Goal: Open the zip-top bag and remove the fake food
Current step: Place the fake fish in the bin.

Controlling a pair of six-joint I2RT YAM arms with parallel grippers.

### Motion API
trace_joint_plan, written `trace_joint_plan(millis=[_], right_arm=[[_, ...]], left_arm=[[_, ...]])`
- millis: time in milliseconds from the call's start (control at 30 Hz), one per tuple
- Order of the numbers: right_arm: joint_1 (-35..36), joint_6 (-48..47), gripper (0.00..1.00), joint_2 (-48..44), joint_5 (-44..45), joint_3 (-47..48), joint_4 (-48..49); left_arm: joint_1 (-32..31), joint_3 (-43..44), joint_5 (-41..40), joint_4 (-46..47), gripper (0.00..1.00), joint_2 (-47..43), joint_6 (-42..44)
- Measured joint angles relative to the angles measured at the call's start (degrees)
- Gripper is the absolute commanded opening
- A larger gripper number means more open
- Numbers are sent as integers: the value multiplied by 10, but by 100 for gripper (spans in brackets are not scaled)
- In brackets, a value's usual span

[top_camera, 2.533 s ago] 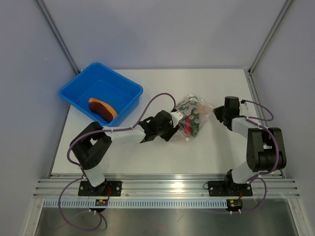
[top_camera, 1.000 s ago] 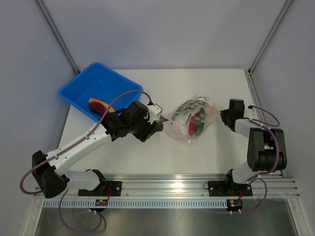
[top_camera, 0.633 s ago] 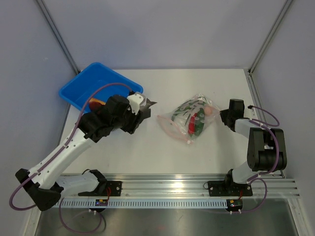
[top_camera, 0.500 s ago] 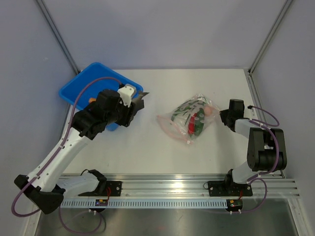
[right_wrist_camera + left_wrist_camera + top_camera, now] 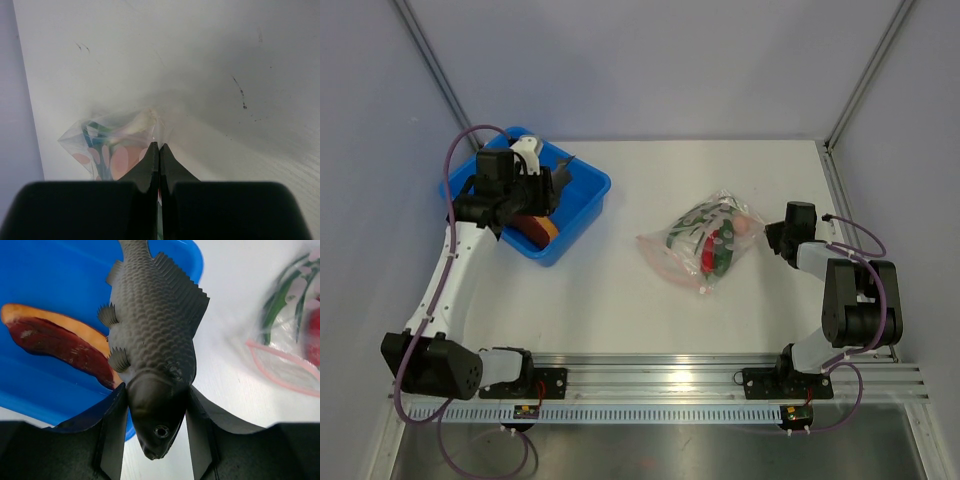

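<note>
My left gripper [image 5: 548, 178] is shut on the grey fish [image 5: 150, 340], pinching its head between both fingers. It holds the fish above the blue bin [image 5: 582, 215], tail pointing out over the bin. The zip-top bag [image 5: 705, 240] lies at the table's centre right, its pink zip strip [image 5: 665, 262] open toward the left. Green vegetable [image 5: 280, 305], red bits and a pinkish ball [image 5: 747, 227] show inside it. My right gripper [image 5: 159, 145] is shut on the bag's right corner [image 5: 110, 140], low at the table.
An orange-tan piece with a dark red face [image 5: 60, 342] lies inside the blue bin [image 5: 50, 280], under the fish. White table [image 5: 620, 290] stretches between bin and bag. Grey walls and frame posts ring the table's back and sides.
My left arm has pulled away from the bag's mouth and swung left and back with the fish, ending above the blue bin. The bag and my right gripper have stayed put.
</note>
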Motion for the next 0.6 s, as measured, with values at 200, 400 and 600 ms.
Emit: trace_joint_plan(millis=[200, 400, 600], right_arm=[[0, 1, 0, 4, -5, 0, 1], [0, 2, 0, 9, -9, 0, 3], [0, 3, 0, 9, -18, -4, 11]], left_arm=[[53, 0, 32, 47, 45, 65, -32], [77, 3, 53, 77, 45, 139, -48], [85, 5, 55, 88, 49, 192, -64]])
